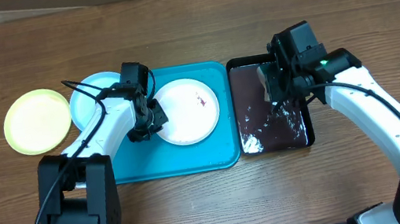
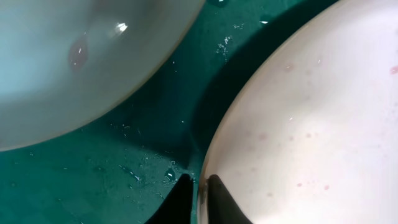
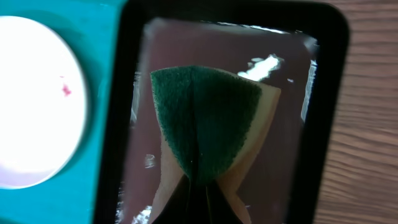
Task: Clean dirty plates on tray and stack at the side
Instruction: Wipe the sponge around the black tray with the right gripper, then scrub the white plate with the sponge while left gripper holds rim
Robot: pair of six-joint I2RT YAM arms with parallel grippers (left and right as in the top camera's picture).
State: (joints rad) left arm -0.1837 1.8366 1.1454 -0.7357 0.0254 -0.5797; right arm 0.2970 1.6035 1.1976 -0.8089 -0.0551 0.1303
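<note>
The left fingers (image 2: 184, 200) are closing on the rim of the white plate (image 2: 298, 124), one finger on each side of its edge. That plate, speckled with faint reddish spots, lies on the teal tray (image 2: 155, 124) and spreads away ahead of them. On the other side of those fingers sits the light blue plate (image 2: 74, 56), overlapping the tray's edge. Further out, the yellow-green plate (image 1: 37, 121) rests on the desk (image 1: 186, 19). The right fingers (image 3: 186, 208) grasp a green-topped sponge (image 3: 205, 118), pinched at its near end, over the black tray (image 3: 323, 93).
</note>
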